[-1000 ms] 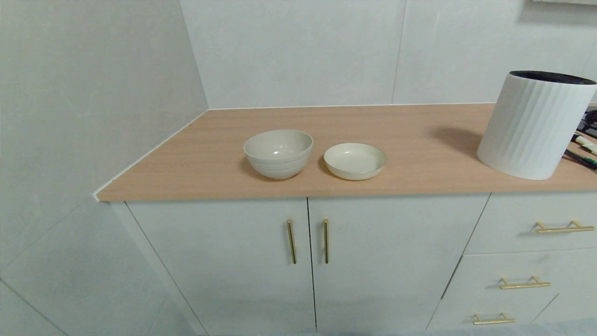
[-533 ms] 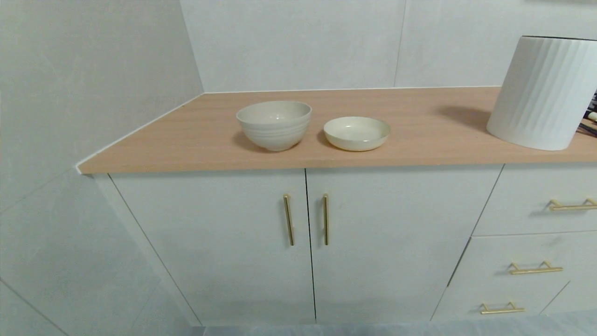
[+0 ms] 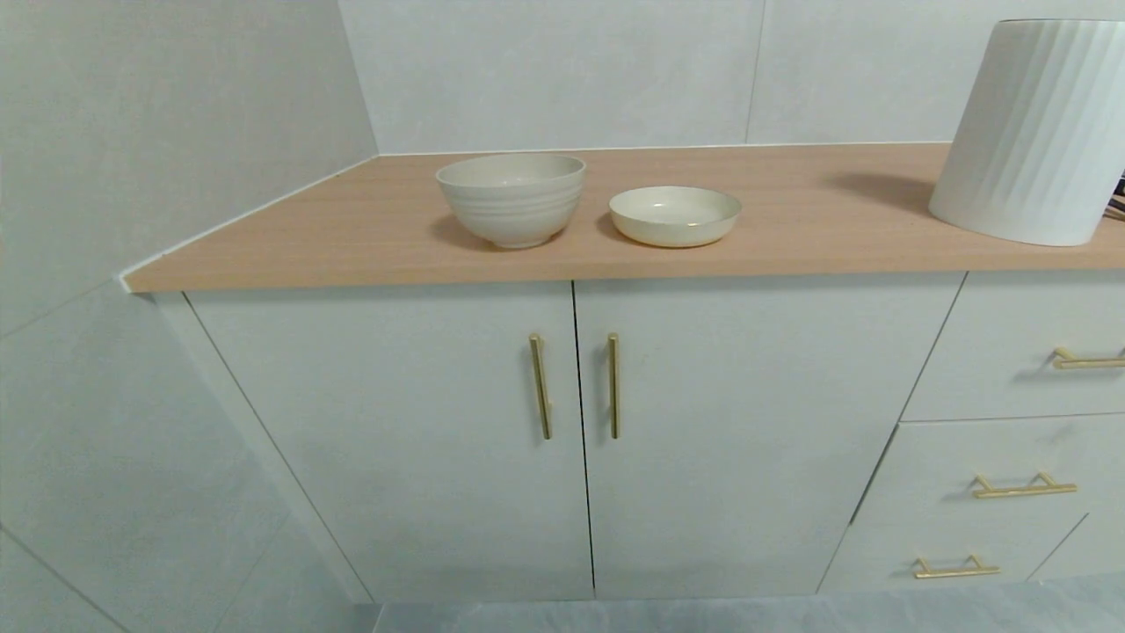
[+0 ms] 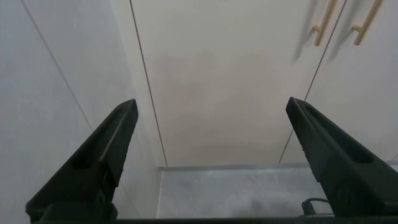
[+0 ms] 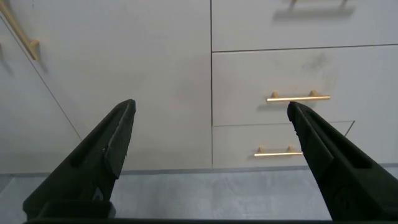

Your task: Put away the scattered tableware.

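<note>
Your left hand (image 4: 211,107) and right hand (image 5: 211,107) hung spread and empty below the worktop (image 3: 352,237). The bowl (image 3: 511,199) and dish (image 3: 675,215) sat close together on it, so a careless reach could have knocked one off.

You'll find the wooden tabletop (image 3: 791,237) above both the left end effector (image 4: 211,102) and the right end effector (image 5: 209,104). Three things stand on it. A deep ribbed bowl (image 3: 511,198) sits up and to the right of the left end effector. A shallow dish (image 3: 675,215) is just beside the bowl, not touching, up and left of the right end effector. A tall white ribbed container (image 3: 1041,132) stands well apart, up and to its right.
</note>
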